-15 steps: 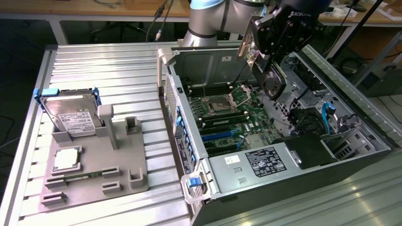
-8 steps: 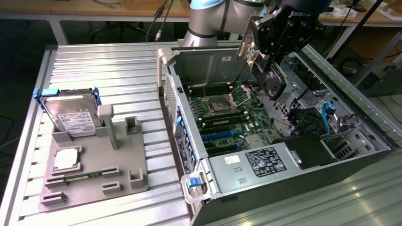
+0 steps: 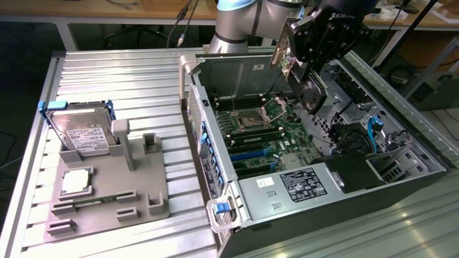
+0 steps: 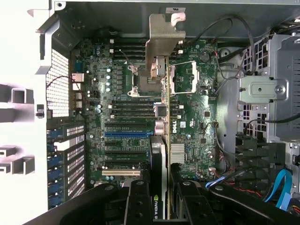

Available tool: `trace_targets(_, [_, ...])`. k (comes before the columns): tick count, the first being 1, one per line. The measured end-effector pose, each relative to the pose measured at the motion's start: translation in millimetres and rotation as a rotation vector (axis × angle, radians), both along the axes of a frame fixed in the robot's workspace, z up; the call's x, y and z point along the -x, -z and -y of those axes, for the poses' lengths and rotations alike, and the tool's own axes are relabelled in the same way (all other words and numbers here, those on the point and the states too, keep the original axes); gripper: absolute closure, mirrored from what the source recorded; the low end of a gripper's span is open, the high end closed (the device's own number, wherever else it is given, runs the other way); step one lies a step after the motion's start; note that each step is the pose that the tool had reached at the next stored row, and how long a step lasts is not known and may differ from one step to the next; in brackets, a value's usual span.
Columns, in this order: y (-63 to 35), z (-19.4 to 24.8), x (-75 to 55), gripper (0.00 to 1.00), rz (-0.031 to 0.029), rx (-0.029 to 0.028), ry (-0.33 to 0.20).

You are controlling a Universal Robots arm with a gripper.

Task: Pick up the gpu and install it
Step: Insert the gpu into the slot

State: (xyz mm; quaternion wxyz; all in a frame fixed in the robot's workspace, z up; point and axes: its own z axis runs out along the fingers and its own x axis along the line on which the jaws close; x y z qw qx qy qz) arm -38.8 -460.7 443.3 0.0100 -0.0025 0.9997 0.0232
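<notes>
The gpu (image 3: 313, 94) (image 4: 159, 154) was suspended on edge above the motherboard (image 3: 280, 134) inside the open computer case (image 3: 215, 140), at about 1 o'clock in the exterior view, and it was not yet seated in a slot. In the wrist view its silvery end bracket (image 4: 164, 40) lay in front of the processor socket area. The gripper (image 3: 307, 63) (image 4: 164, 206) was clamped on the card, one black finger on each face. The hard drive (image 3: 83, 131) stood on the grey fixture (image 3: 107, 209) at about 8 o'clock, well apart from the case
</notes>
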Motion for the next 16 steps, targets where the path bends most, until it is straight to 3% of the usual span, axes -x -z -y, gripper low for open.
trace_targets(8, [0.0,-0.1,0.0,0.73,0.0000,0.0000,-0.033])
trace_targets(16, [0.0,-0.1,0.0,0.73,0.0000,0.0000,-0.124])
